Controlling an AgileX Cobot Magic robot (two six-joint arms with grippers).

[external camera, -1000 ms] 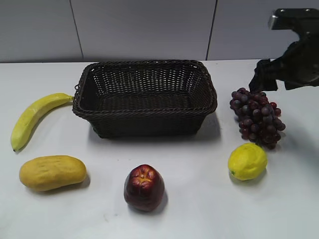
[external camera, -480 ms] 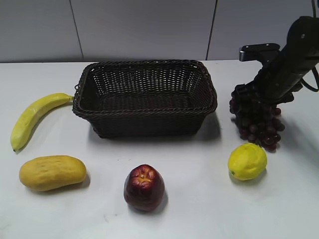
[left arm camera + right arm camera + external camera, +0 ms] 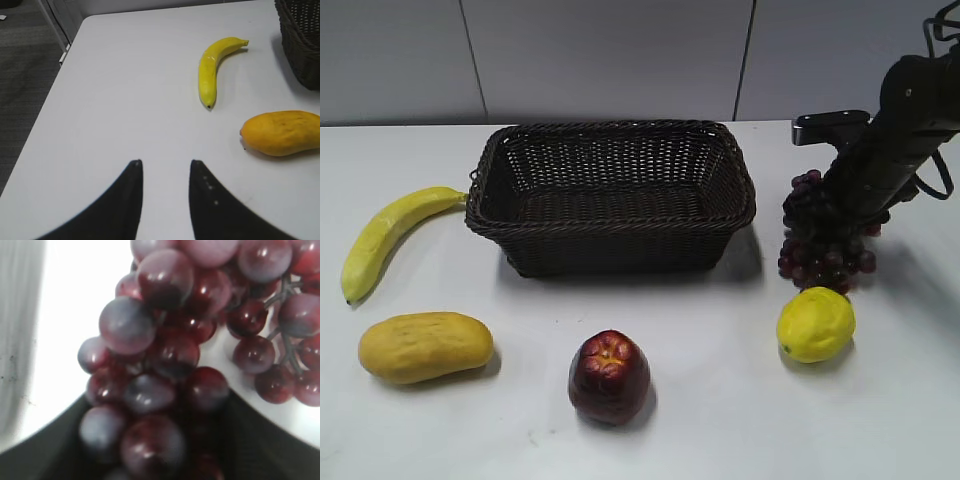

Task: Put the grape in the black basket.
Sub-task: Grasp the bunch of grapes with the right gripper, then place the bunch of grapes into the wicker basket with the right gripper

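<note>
The grape bunch (image 3: 820,258), dark red-purple, is at the right of the table, just right of the black basket (image 3: 610,228), a large dark woven basket at the middle back. My right gripper (image 3: 828,205) has come down on the top of the bunch and is closing on it. The bunch rests on the table, its lower end just behind the lemon. In the right wrist view the grapes (image 3: 165,355) fill the frame between the dark fingers (image 3: 155,440). My left gripper (image 3: 165,162) is open and empty over bare table at the left, out of the exterior view.
A lemon (image 3: 816,324) lies just in front of the bunch. A dark red apple (image 3: 609,377) sits front centre, a mango (image 3: 425,346) front left, and a banana (image 3: 388,238) left of the basket. The left wrist view also shows the banana (image 3: 212,70), the mango (image 3: 282,132) and the table's left edge.
My right arm came down onto the bunch and is closing on it. The bunch has since shifted only slightly left, toward the basket, with its lower end still just behind the lemon.
</note>
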